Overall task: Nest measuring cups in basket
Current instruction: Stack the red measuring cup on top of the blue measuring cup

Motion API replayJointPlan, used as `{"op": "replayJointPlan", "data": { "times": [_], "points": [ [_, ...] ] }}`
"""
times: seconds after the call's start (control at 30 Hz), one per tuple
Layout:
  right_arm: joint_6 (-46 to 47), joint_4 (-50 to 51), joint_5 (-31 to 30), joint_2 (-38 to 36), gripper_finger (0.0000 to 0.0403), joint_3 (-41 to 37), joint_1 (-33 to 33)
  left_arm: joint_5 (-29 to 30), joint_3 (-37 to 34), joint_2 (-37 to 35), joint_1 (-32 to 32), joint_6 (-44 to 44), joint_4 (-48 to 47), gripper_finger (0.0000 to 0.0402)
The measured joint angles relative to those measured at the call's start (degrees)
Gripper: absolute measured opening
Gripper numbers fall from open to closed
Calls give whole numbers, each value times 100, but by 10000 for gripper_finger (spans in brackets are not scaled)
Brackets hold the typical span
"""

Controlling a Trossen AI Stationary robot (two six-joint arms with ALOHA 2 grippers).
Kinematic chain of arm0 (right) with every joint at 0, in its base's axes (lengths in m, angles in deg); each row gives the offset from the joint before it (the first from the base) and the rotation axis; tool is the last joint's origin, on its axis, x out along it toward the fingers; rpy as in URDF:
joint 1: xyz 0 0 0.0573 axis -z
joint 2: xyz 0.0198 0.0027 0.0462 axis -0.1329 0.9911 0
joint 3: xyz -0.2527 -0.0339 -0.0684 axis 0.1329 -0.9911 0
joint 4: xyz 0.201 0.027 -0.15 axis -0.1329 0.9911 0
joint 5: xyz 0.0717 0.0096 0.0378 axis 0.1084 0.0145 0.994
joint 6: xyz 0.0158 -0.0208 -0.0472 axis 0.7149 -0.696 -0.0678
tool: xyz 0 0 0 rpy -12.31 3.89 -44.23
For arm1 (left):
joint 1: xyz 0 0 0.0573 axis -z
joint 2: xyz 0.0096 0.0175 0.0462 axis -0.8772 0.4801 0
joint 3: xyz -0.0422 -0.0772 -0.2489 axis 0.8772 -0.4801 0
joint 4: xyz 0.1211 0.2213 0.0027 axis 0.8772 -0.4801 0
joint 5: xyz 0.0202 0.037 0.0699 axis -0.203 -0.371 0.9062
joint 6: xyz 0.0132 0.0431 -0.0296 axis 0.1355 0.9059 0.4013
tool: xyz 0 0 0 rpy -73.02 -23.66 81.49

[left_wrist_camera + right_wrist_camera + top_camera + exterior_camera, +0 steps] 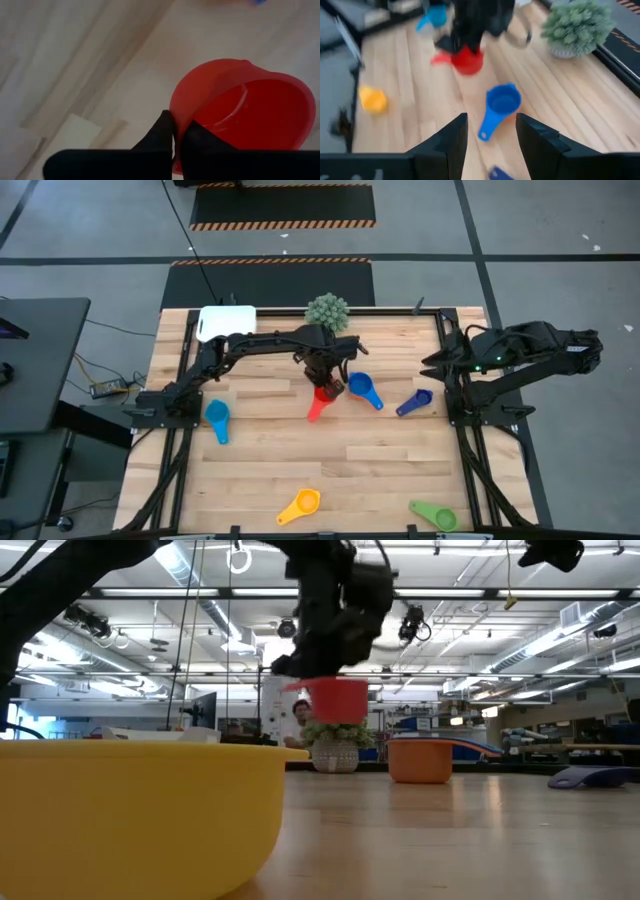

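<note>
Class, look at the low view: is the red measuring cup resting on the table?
No. The left gripper holds the red measuring cup by its rim, lifted clear of the wooden table.

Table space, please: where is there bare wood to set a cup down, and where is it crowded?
Bare wood lies in the middle, between the red cup held by the left gripper and the yellow cup, and left of the yellow cup. It is crowded around the blue cup, the plant and the dark blue cup.
</note>
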Motion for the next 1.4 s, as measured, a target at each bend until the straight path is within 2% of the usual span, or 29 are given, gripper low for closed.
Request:
{"op": "replayJointPlan", "data": {
  "times": [0.23, 0.43, 0.6, 0.67, 0.97, 1.23, 1.4],
  "points": [
    [-714, 660, 518, 198, 174, 0, 0, 385, 895, 0, 190, -1454, 199, 9],
    [-1287, 1019, 536, 400, 174, 0, 0, 622, 953, 23, 256, -3156, 674, 9],
    [-1726, 1047, 455, 610, 174, 0, 0, 784, 789, 66, 295, -4353, 1746, 9],
    [-1899, 1047, 455, 695, 174, -1, 0, 807, 727, 65, 296, -4645, 2076, 9],
    [-2781, 1053, 448, 974, 174, -1, 0, 1149, 713, 65, 320, -5863, 1937, 9],
    [-3309, 1053, 130, 991, 174, 0, 0, 1447, 715, 101, 499, -6485, 1636, 9],
    [-3395, 1051, 131, 986, 174, 0, 0, 1448, 713, 362, 573, -6694, 1931, 9]
  ]
}}
